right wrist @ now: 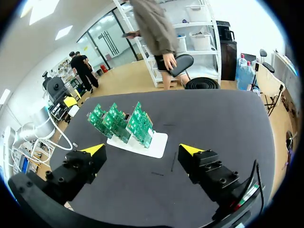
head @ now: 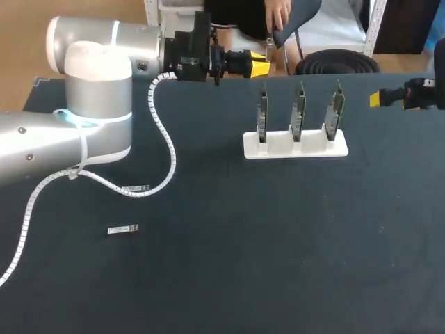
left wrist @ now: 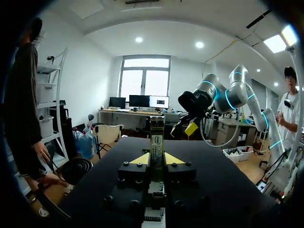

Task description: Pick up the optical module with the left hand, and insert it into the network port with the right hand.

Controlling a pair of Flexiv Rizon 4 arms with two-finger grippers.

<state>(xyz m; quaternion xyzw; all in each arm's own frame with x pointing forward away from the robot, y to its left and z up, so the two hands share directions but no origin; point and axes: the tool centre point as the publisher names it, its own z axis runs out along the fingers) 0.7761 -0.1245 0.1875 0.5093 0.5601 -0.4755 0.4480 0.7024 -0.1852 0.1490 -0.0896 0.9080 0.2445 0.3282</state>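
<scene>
**Operator:** Presently, how many optical modules are counted, and where are they located?

**Technician:** Three are counted. One optical module (left wrist: 156, 137) is pinched between the fingers of the left gripper (head: 259, 65) and extends out past the yellow tips. That gripper is held beyond the far left corner of the white holder (head: 278, 147). Two loose modules (head: 124, 229) (head: 136, 188) are laid flat on the table (head: 278, 271), well to the left of the holder and nearer the front.

**Operator:** What is carried by the holder?

**Technician:** Three green circuit boards (head: 297, 111) are seated on edge in one row.

**Operator:** How is the right gripper (head: 381, 99) set?

**Technician:** Its fingers are spread wide. It is positioned off the holder's right end, apart from it.
</scene>
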